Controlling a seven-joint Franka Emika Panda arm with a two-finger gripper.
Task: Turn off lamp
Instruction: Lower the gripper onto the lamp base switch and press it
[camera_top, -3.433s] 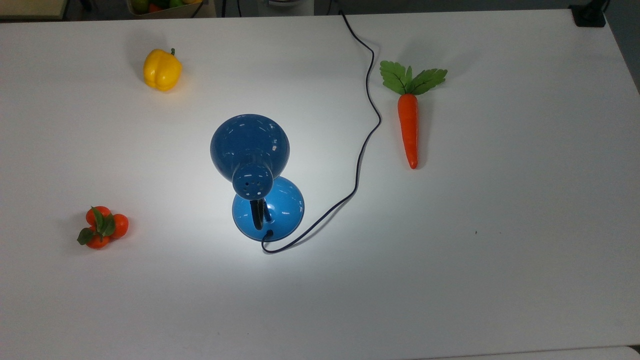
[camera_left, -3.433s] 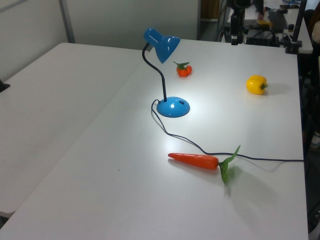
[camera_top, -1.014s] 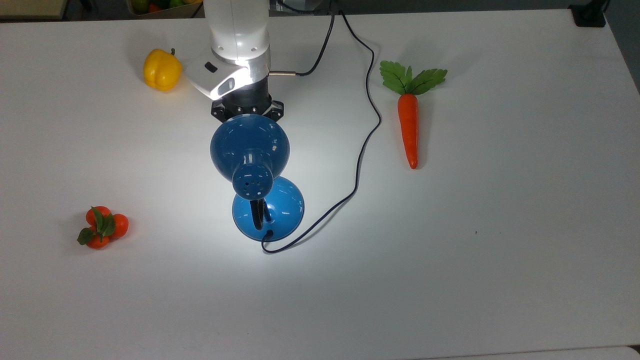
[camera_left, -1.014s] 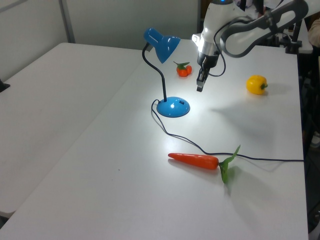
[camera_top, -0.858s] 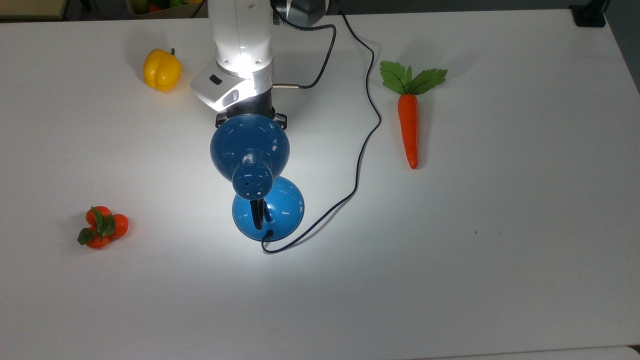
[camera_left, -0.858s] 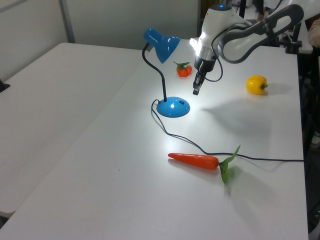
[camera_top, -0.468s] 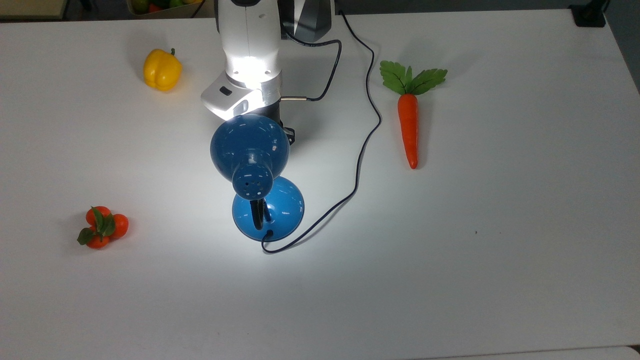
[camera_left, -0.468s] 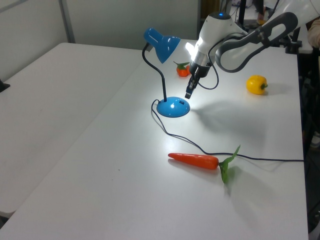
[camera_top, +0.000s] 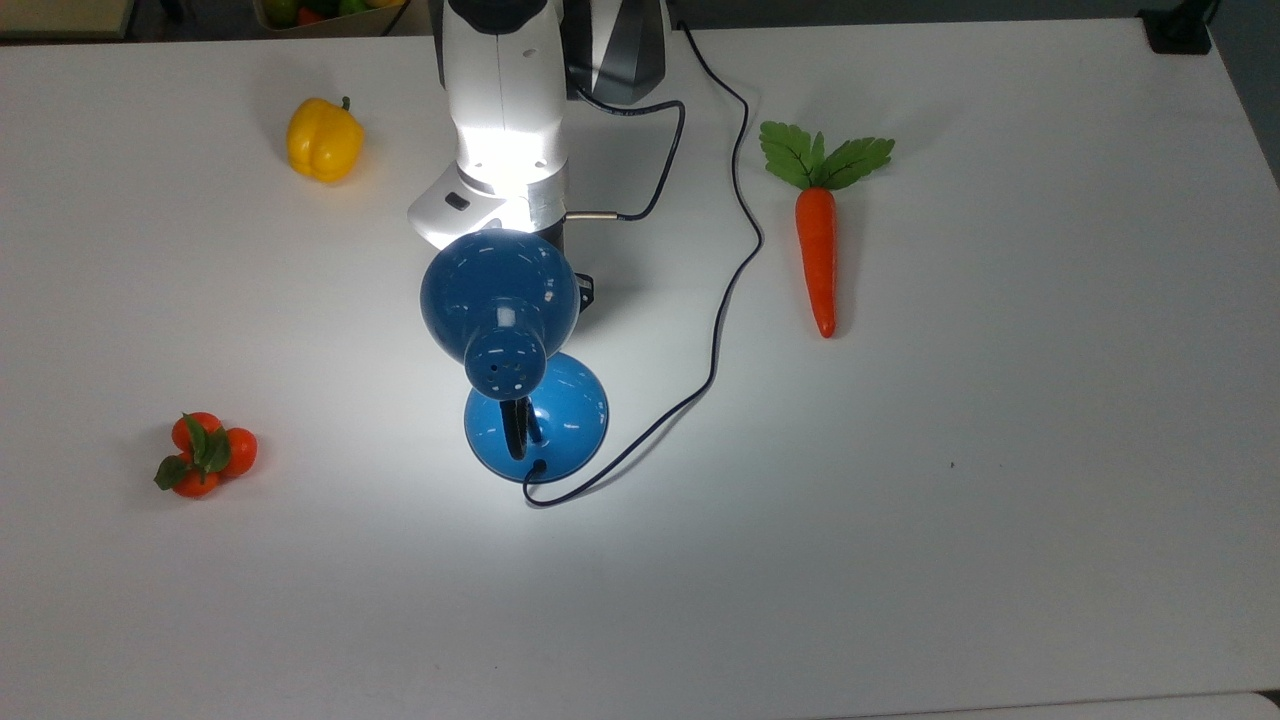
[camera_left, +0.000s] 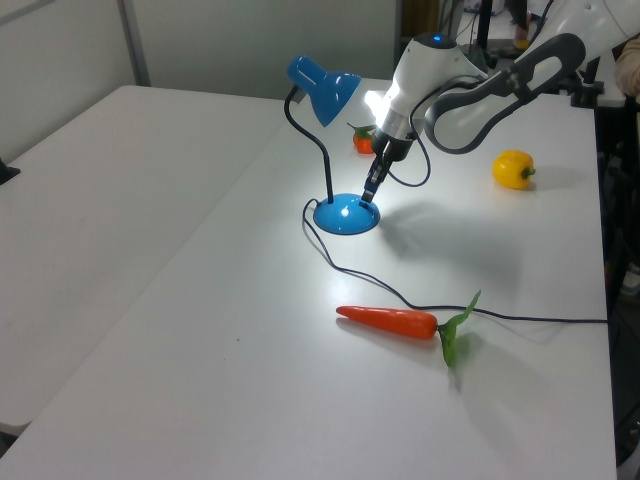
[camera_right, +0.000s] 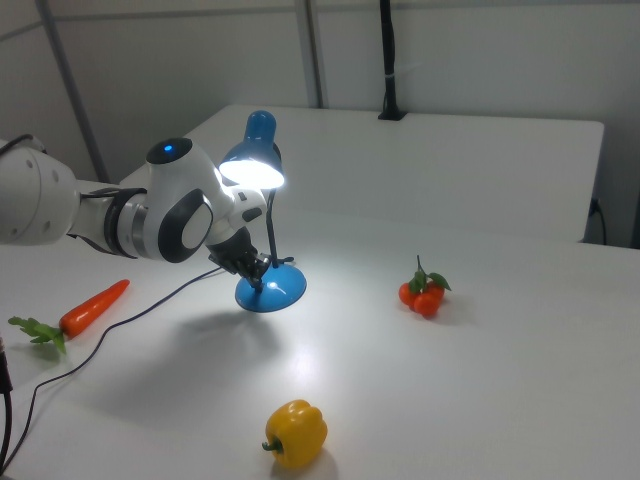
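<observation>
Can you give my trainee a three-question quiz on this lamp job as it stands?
1. True or false: the lamp is lit.
2. In the left view, the gripper tip is nearest which part of the lamp: A shade, B base, C cord?
3. In the top view, which item lies on the right of the cord: pepper, carrot or tomatoes?

Key: 1 true, the shade glows and the table under it is bright. 2 B. 3 carrot.
</observation>
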